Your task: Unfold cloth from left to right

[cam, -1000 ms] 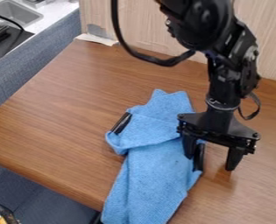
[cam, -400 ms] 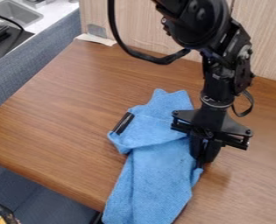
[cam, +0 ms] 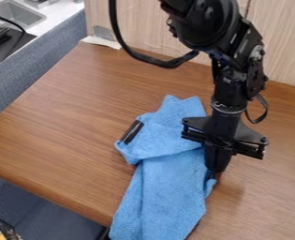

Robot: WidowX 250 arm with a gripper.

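the end effector (cam: 216,172) was clenched at the right edge of the blue cloth (cam: 165,187) on the worktop (cam: 62,126); whether it pinched fabric, i couldn't tell.

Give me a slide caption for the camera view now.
Gripper at the right edge of a folded blue cloth on a wooden table.

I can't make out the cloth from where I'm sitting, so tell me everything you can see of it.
The cloth is blue and looks like soft woven fabric. It lies rumpled and folded on the brown wooden table, its long lower part reaching the near edge. A black strip shows at its upper left, and the gripper is at its right edge.
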